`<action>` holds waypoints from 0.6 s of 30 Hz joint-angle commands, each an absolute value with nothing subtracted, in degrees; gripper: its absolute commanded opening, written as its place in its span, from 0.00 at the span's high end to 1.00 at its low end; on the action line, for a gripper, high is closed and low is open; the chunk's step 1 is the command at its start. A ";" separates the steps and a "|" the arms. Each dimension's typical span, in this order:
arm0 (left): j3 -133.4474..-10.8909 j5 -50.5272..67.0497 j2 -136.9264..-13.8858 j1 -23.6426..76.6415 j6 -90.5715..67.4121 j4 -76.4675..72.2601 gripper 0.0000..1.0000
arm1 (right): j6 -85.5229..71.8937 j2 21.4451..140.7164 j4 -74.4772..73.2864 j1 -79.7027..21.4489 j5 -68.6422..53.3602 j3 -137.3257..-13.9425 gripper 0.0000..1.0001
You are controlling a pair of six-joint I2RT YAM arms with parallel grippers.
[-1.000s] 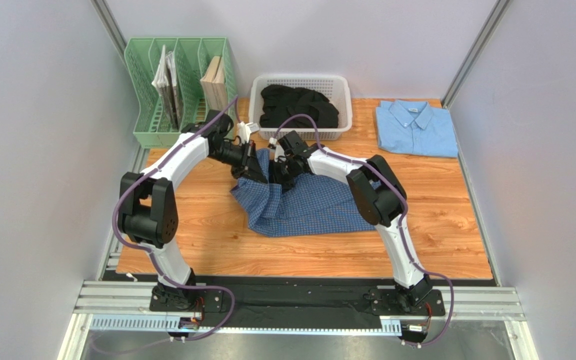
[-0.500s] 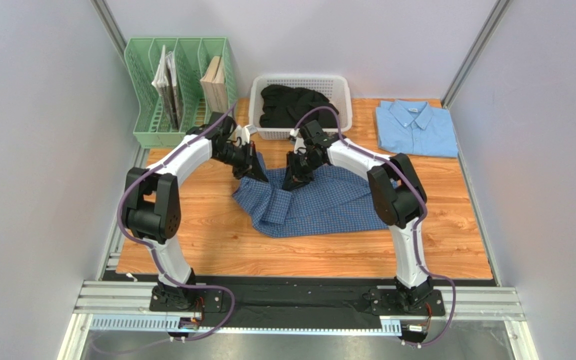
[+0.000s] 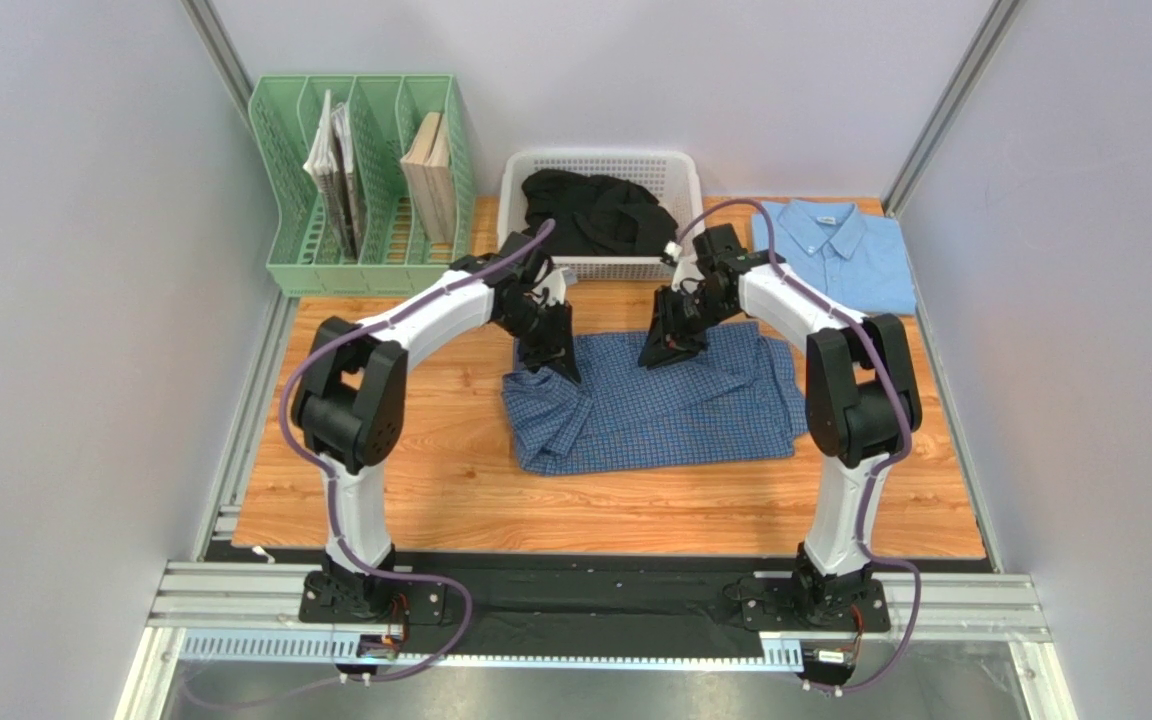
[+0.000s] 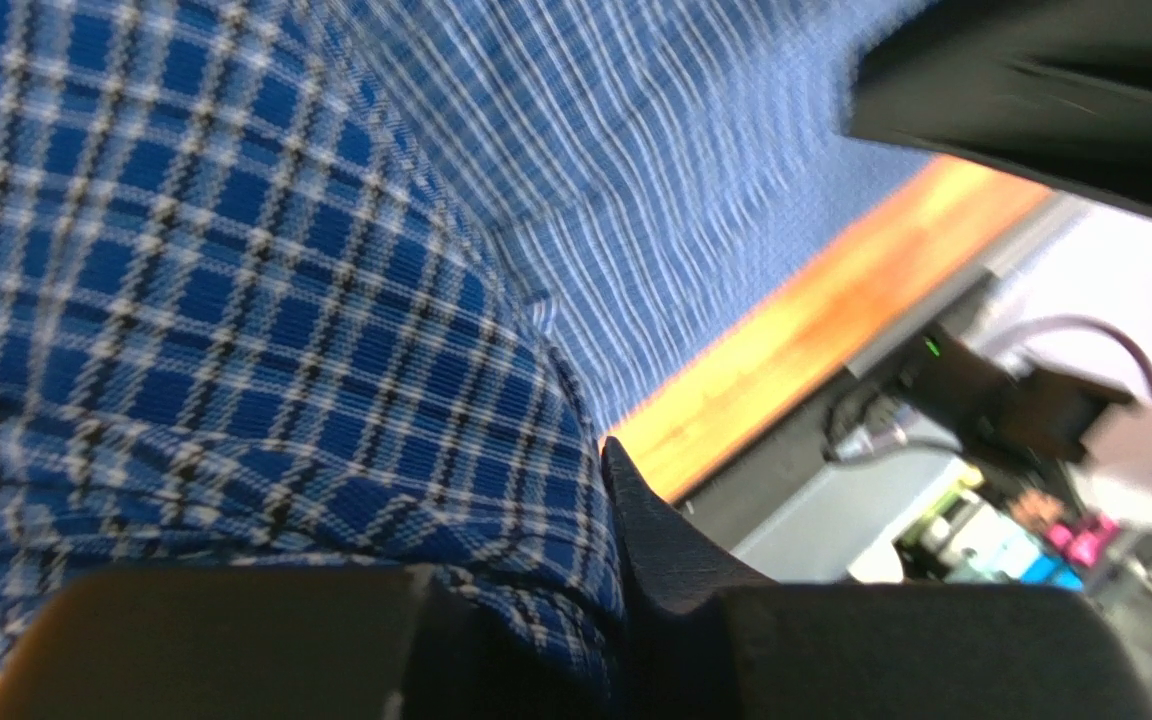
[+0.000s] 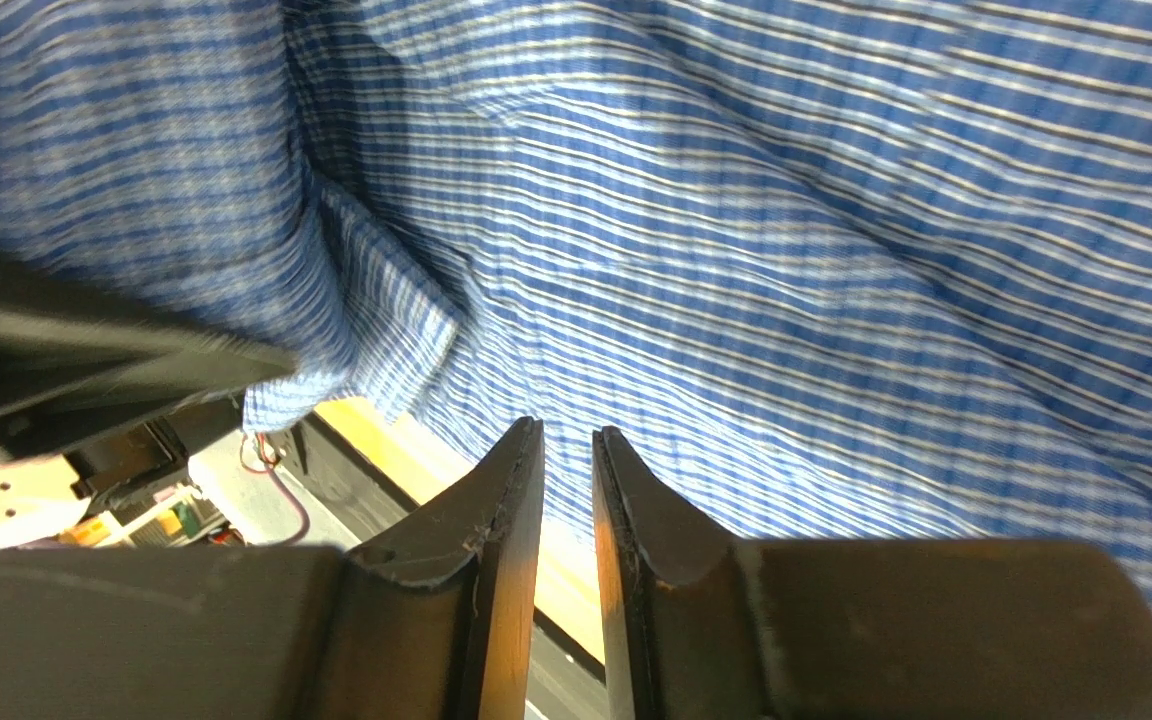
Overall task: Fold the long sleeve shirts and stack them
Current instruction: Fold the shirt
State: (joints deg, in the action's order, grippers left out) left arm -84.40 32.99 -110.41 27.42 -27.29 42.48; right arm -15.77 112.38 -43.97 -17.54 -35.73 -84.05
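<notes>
Dark blue fine-checked button-up cloth shirt (image 3: pixel 657 413) lies in the middle of the wooden table (image 3: pixel 432 495). Its long axis runs left to right, parallel to the near edge. Both grippers hang over the shirt's far hem, so the cloth spreads away from the fingers toward the near edge.

The left gripper (image 3: pixel 555 360) is at the far-left corner of the shirt, nearest its rumpled end. The right gripper (image 3: pixel 668 348) is over the middle of the far hem, closer to the flatter right half.

In the right wrist view the two fingers stand a narrow slit apart with bare wood showing through, so they grasp nothing. In the left wrist view the check cloth drapes against one finger. I cannot tell whether it is pinched or freed.

The shirt's right part looks smooth, while its left end is bunched into overlapping folds. It probably still needs a tidying fold. The plain light blue collared shirt (image 3: pixel 835 255) sits folded at the far-right corner, the likely base for the stack.
</notes>
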 commanded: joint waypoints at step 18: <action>-103.16 15.05 -114.16 40.42 -22.77 56.67 0.36 | -8.70 111.36 -47.02 -13.36 -36.39 -82.88 0.71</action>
State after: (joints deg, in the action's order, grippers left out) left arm -97.12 20.27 -116.77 36.14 -27.05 50.87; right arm -10.13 112.29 -47.68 -14.15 -36.60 -82.48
